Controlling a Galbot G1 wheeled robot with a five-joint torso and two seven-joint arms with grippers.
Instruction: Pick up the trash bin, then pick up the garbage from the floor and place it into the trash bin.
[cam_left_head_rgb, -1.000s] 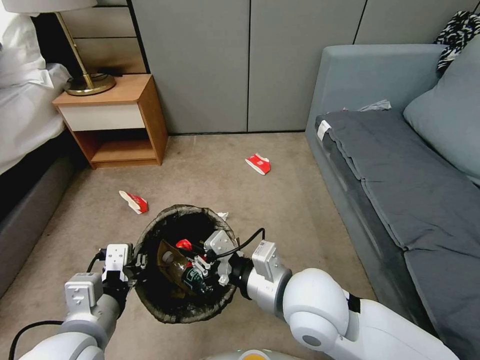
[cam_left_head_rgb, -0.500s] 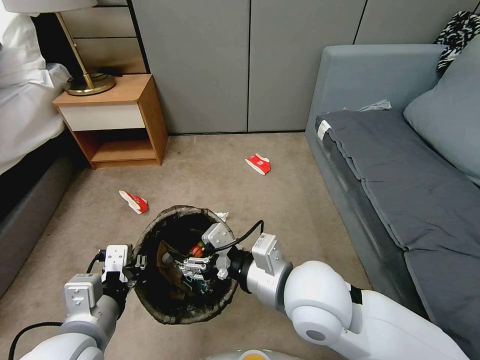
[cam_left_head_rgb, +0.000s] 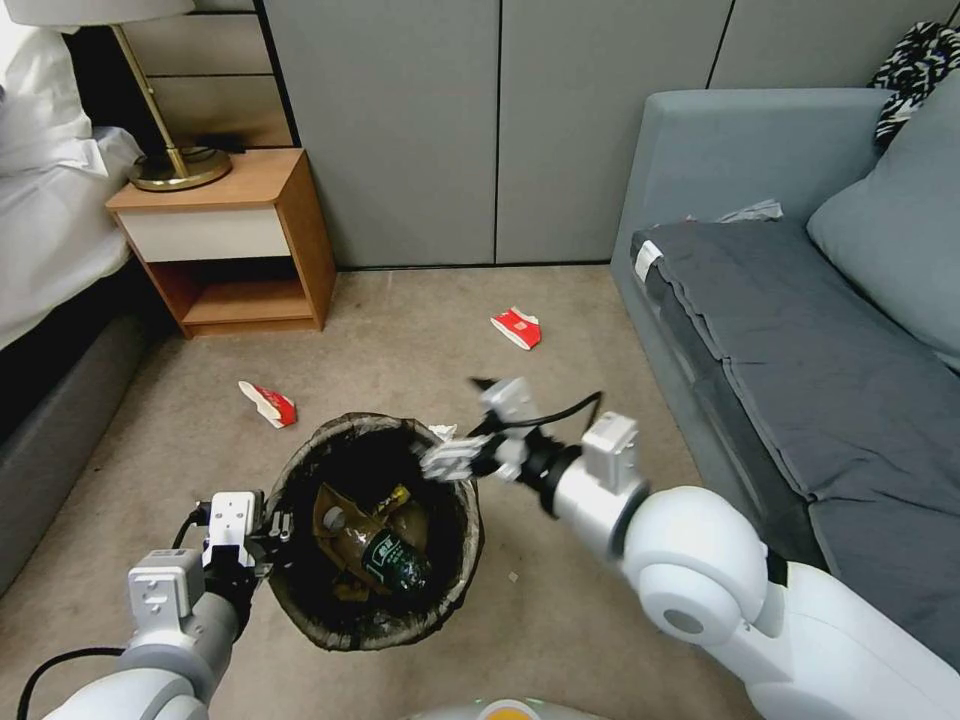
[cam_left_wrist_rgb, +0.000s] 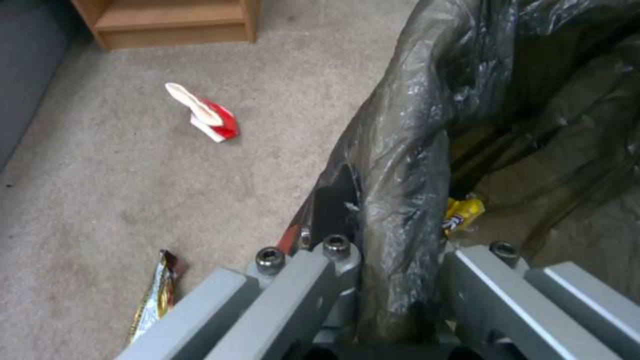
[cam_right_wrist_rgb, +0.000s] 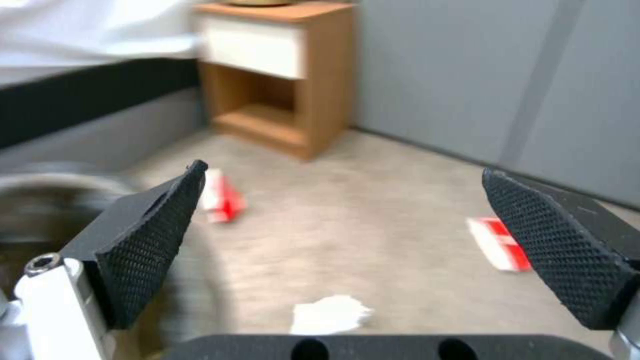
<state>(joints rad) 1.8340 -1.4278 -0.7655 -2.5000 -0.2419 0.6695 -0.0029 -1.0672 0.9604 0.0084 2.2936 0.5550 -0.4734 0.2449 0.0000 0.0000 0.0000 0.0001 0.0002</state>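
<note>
Trash bin (cam_left_head_rgb: 375, 618) sits low in front of the robot, held off to its left side by the left tool (cam_left_head_rgb: 268, 528), which is clamped on the bin's rim. Left wrist view shows it close: one finger (cam_left_wrist_rgb: 287, 295) outside, the other inside, w/ the crinkly dark brown-black liner (cam_left_wrist_rgb: 400, 165) pinched between them. Liner folds over the rim all round, glossy and wrinkled; the white plastic underneath can't be made out.

Inside the bin: clear bottle w/ green label (cam_left_head_rgb: 385, 558) lying tilted, tan carton (cam_left_head_rgb: 345, 520) under and beside it, bit of yellow wrapper (cam_left_wrist_rgb: 462, 214) near the wall.

Right tool (cam_left_head_rgb: 462, 452) hangs above the bin's far-right rim, jaws spread wide apart and holding nothing; right wrist view shows both black textured pads (cam_right_wrist_rgb: 150, 245) w/ open carpet between them.

Floor (cam_left_head_rgb: 420, 340) is beige-grey short-pile carpet. Loose on it: red-and-white cup (cam_left_head_rgb: 268, 403), flattened, to the bin's far left; second red-and-white cup (cam_left_head_rgb: 516, 327) farther off toward the wall; crumpled white tissue (cam_left_head_rgb: 443, 432) just beyond the bin's far rim. Left wrist view also catches a shiny gold-brown wrapper (cam_left_wrist_rgb: 155, 295) on the carpet just beside the bin.

Wooden nightstand (cam_left_head_rgb: 235, 240) w/ brass lamp (cam_left_head_rgb: 170, 150) at far left by the bed (cam_left_head_rgb: 55, 230); grey sofa (cam_left_head_rgb: 800, 330) along the right.
</note>
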